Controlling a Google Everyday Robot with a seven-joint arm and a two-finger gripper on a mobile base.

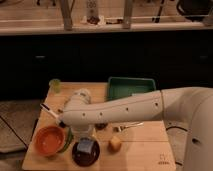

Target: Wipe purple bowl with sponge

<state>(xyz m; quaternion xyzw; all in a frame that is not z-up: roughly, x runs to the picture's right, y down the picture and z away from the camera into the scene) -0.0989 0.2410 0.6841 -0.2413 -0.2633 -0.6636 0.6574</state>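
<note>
Tool (86,141), poised directly above the purple bowl (86,154) at the near edge of the tabletop (145,140), hangs still above the sponge (86,146) in it, though its grip state cannot be determined.

Purple bowl (86,153), small, round, shallow, very dark and glossy, sat upright near the front edge of the wooden table, sponge (86,146), a small pale blue-grey block, rested inside it, gripper (85,136) directly above the sponge
</note>
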